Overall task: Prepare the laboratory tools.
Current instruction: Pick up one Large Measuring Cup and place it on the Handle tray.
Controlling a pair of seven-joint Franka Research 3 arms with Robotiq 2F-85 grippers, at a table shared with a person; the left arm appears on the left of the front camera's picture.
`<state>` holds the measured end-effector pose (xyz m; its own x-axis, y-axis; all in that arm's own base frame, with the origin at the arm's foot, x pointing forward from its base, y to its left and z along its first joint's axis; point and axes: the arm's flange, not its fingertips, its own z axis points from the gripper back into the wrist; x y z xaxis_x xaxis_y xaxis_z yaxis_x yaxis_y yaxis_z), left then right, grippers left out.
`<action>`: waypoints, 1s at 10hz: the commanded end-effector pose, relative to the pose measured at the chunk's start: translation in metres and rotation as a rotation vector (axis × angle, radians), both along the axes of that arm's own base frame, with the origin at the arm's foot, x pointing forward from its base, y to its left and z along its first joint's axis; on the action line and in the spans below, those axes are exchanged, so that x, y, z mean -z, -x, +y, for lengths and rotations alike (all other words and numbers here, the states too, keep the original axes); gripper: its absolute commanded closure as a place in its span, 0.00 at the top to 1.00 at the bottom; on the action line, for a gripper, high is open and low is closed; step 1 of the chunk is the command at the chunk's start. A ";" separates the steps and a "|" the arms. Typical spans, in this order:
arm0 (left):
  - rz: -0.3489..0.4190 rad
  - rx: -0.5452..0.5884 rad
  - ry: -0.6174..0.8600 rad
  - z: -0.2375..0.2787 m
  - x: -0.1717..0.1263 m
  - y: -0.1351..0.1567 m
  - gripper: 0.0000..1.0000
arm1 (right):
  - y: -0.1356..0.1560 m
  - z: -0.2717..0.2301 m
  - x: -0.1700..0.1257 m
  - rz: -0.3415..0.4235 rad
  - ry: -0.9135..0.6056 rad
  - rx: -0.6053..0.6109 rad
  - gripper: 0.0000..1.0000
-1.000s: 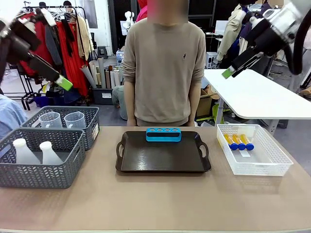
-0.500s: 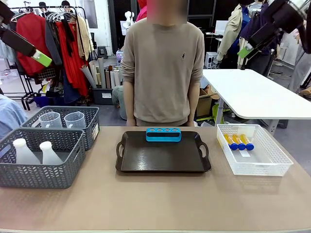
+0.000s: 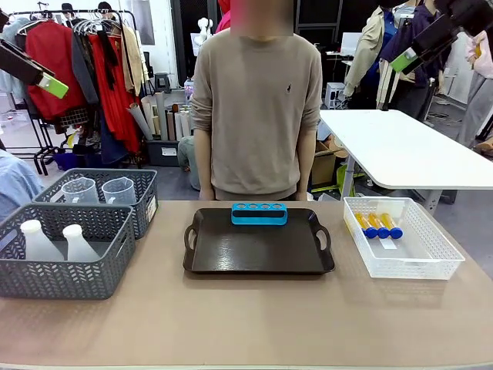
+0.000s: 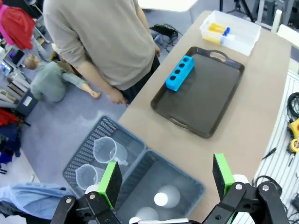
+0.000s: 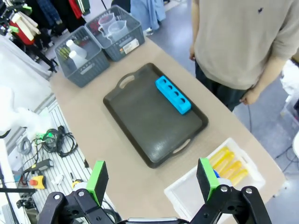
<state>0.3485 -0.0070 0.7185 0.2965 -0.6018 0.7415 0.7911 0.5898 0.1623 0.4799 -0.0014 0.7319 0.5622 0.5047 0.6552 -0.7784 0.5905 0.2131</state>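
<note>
Four slim tubes (image 3: 377, 225) of orange-yellow liquid with blue caps lie in the white mesh basket (image 3: 431, 262) at the table's right; they also show as tubes (image 5: 228, 164) and tubes (image 4: 217, 29) in the wrist views. Two clear handled beakers (image 3: 100, 190) stand in the far grey basket, and two white conical flasks (image 3: 55, 240) in the near one. My left gripper (image 3: 48, 81) hangs high at the upper left, open and empty (image 4: 166, 176), above the grey baskets. My right gripper (image 3: 408, 55) is high at the upper right, open and empty (image 5: 152, 178).
A dark tray (image 3: 258, 254) lies mid-table with a blue tube rack (image 3: 259, 213) at its far edge. A person in a beige sweater (image 3: 258, 100) stands at the far side, hands down. The grey baskets (image 3: 69, 281) take up the table's left end.
Both arms have lifted and swung outward, the left gripper towards the upper left corner and the right towards the upper right. Nothing on the table has moved.
</note>
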 end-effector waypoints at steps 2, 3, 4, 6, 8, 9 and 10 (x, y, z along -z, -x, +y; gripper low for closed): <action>-0.038 0.045 0.007 -0.001 -0.007 -0.004 1.00 | 0.003 -0.002 -0.005 -0.032 -0.035 -0.045 1.00; -0.030 0.050 0.011 -0.003 -0.013 -0.004 1.00 | 0.006 -0.003 -0.006 -0.043 -0.035 -0.044 1.00; -0.031 0.051 0.006 -0.007 -0.021 -0.003 1.00 | 0.009 -0.002 -0.008 -0.054 -0.030 -0.051 1.00; -0.046 0.054 -0.005 -0.011 -0.031 0.002 1.00 | 0.012 -0.001 -0.012 -0.069 -0.034 -0.054 1.00; -0.055 0.057 0.000 -0.011 -0.033 0.003 1.00 | 0.013 -0.001 -0.012 -0.073 -0.042 -0.056 1.00; -0.052 0.059 0.004 -0.011 -0.032 0.002 1.00 | 0.014 -0.003 -0.012 -0.073 -0.041 -0.056 1.00; -0.057 0.040 -0.019 -0.013 -0.031 -0.001 1.00 | 0.014 -0.003 -0.011 -0.071 -0.042 -0.059 1.00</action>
<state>0.3458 -0.0191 0.7501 0.2285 -0.6266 0.7451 0.8064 0.5506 0.2158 0.4690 -0.0011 0.7456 0.5131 0.5123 0.6886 -0.8057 0.5642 0.1806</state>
